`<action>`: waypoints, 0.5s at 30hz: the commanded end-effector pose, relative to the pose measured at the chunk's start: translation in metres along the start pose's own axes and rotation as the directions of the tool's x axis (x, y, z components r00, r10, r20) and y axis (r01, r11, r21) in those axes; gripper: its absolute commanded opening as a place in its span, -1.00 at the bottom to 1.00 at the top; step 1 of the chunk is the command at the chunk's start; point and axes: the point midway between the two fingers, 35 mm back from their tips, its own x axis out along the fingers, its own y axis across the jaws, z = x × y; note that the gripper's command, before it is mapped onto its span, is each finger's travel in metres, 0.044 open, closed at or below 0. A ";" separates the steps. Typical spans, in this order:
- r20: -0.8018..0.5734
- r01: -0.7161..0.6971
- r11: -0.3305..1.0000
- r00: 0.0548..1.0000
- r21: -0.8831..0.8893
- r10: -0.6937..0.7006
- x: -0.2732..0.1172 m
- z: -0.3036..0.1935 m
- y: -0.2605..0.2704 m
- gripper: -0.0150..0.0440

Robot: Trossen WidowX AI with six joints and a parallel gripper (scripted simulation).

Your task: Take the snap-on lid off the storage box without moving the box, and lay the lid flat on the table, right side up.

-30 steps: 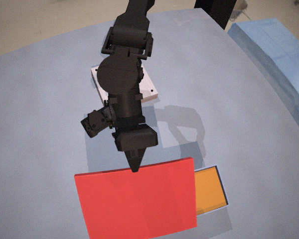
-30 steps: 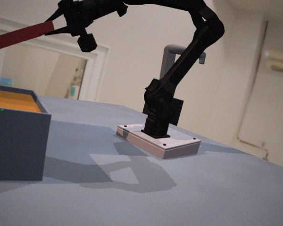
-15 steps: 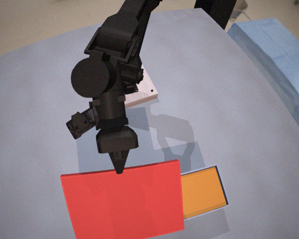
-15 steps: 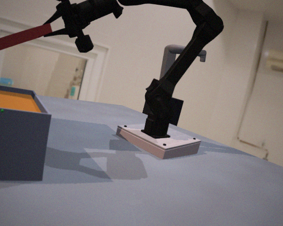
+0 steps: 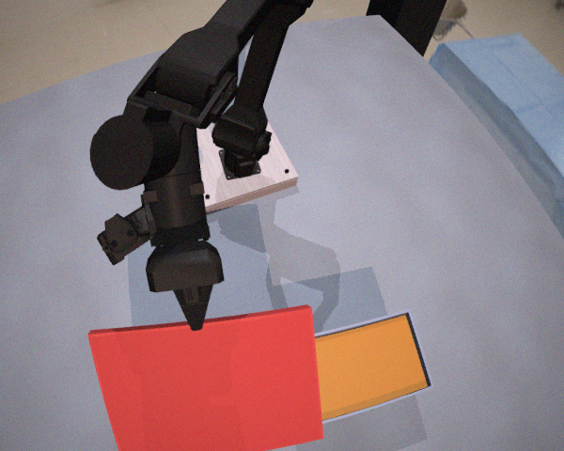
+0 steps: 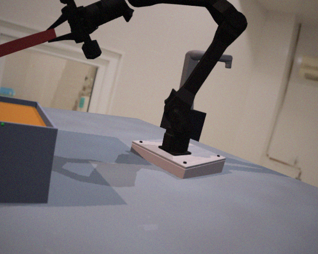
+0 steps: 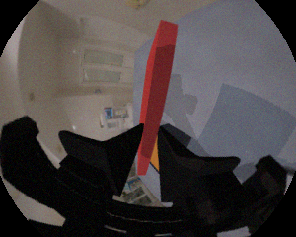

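The gripper (image 5: pixel 196 326) (image 6: pixel 50 35) (image 7: pixel 151 128) is clamped on one edge of the red lid (image 5: pixel 209 383) (image 6: pixel 19 45) (image 7: pixel 160 84). One finger lies against each face of the lid at this edge. The lid is fully off the storage box (image 5: pixel 377 406) (image 6: pixel 19 164) and is held in the air, above the level of the box rim. It is not laid on the table (image 5: pixel 466 242) (image 6: pixel 180 218) (image 7: pixel 212 44).

Orientation of the lid: tilted. In the exterior view, the gripped edge is the higher end, and the lid slopes down away from the gripper toward the left border of the picture. The far end is outside that view. In the top view, the broad red face is visible, and the lower part of the lid is cut off by the picture border.

The box stands upright on the table with its top open. Its walls are dark grey, and an orange surface (image 5: pixel 372 366) (image 6: pixel 14 112) (image 7: pixel 155 157) shows inside. In the top view, the lid covers the left part of the box from sight; the right part is exposed. A small green mark (image 6: pixel 2 124) is located near the top of the outer wall.

The arm (image 5: pixel 199 63) (image 6: pixel 205 65) is mounted on a pale, block-shaped base (image 5: pixel 285 180) (image 6: pixel 205 169), which rests on the table apart from the box. Each visible corner of the base top carries a dark round spot.
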 end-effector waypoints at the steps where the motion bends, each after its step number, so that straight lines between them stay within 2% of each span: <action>1: -0.007 -0.004 1.000 1.000 -0.003 0.004 0.001 0.007 0.001 -0.49; 15: -0.006 -0.003 1.000 1.000 -0.005 0.003 -0.001 0.035 0.000 -0.49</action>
